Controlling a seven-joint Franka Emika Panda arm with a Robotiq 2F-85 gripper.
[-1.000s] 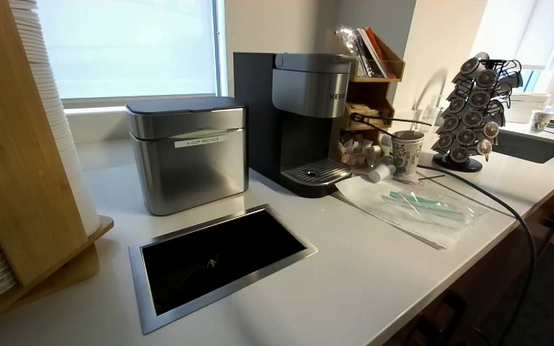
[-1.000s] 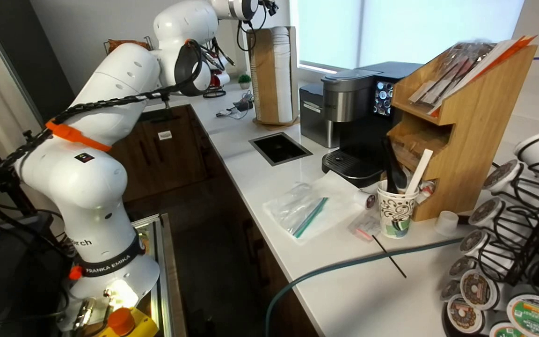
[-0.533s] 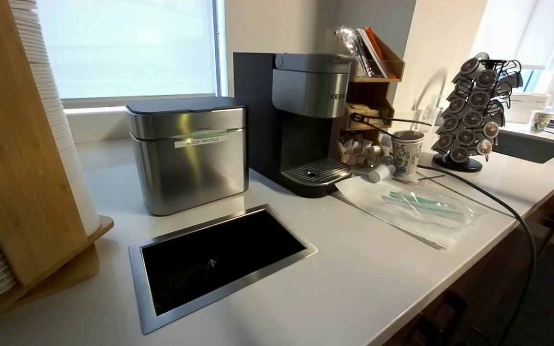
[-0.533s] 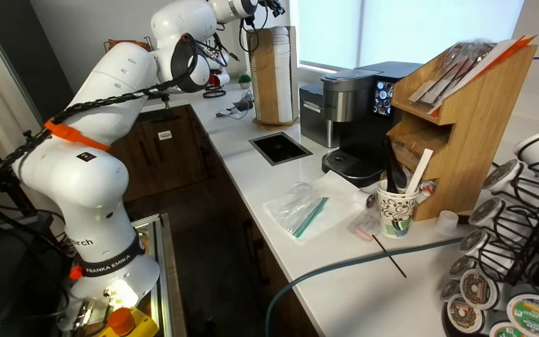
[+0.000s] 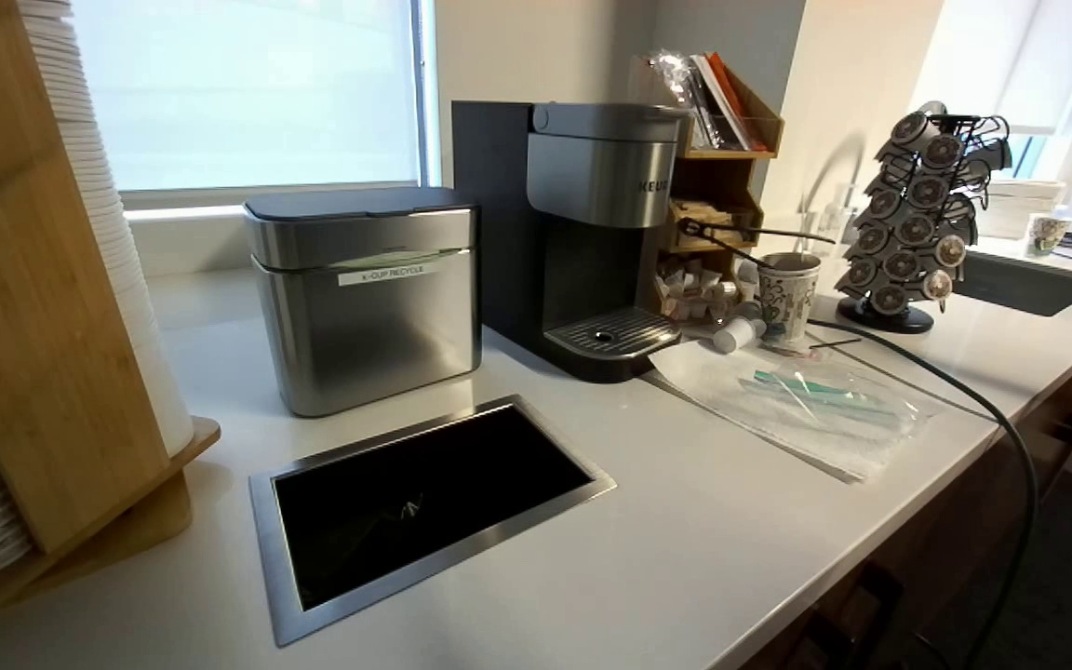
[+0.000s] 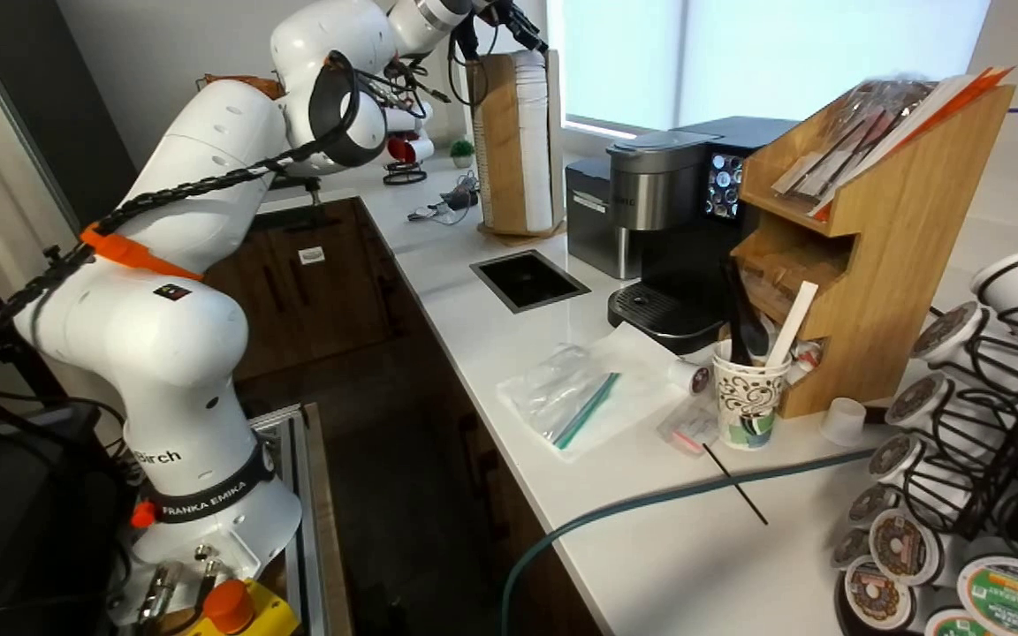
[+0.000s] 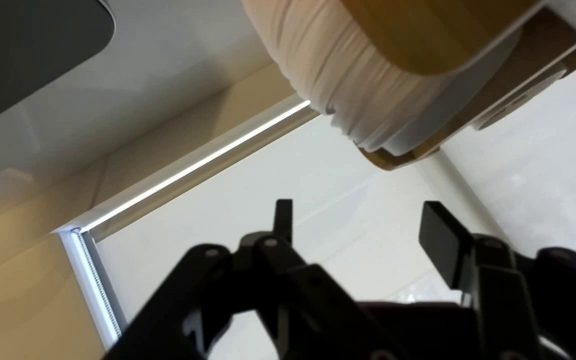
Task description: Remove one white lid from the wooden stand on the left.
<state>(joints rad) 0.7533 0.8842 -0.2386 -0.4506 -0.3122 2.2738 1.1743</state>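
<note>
Gripper (image 7: 358,227) lower now, near ridged lids (image 7: 318,55), smooth wooden stand (image 7: 433,30).

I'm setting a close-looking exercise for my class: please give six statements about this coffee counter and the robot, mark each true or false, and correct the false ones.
1. The wooden stand holds stacked white lids. True.
2. The steel bin labelled K-CUP RECYCLE stands between the wooden stand and the coffee maker. True.
3. The steel bin is taller than the coffee maker. False: the coffee maker is taller.
4. The wooden stand lies on its side. False: it stands upright on the counter.
5. The gripper is near the top of the wooden stand. True.
6. The gripper is clamped shut. False: its jaws stand apart, gripping nothing.
</note>
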